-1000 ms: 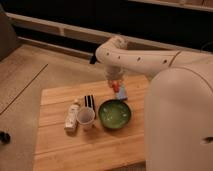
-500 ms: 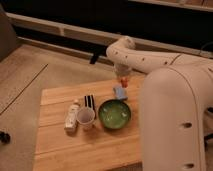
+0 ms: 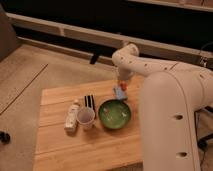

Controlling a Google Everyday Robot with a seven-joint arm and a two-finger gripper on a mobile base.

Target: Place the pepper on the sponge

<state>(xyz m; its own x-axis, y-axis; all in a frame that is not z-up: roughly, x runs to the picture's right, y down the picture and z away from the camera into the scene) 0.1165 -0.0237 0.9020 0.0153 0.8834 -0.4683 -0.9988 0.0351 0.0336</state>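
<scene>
The sponge [image 3: 119, 93] is a small light blue-grey pad on the wooden table [image 3: 60, 145], just behind the green bowl [image 3: 115, 113]. A bit of orange-red, the pepper [image 3: 123, 86], shows right above the sponge at the tip of my gripper [image 3: 122, 82]. My gripper hangs from the white arm and points down over the sponge at the table's back right. I cannot see whether the pepper is still held or whether it touches the sponge.
A white cup [image 3: 86, 118] stands left of the bowl, with a white bottle [image 3: 73, 116] lying beside it. A black-and-white striped block [image 3: 89, 101] sits behind the cup. The robot's big white arm [image 3: 170, 110] covers the table's right side.
My gripper moved to the right with the pepper and has come down a little, and now sits right over the sponge.
</scene>
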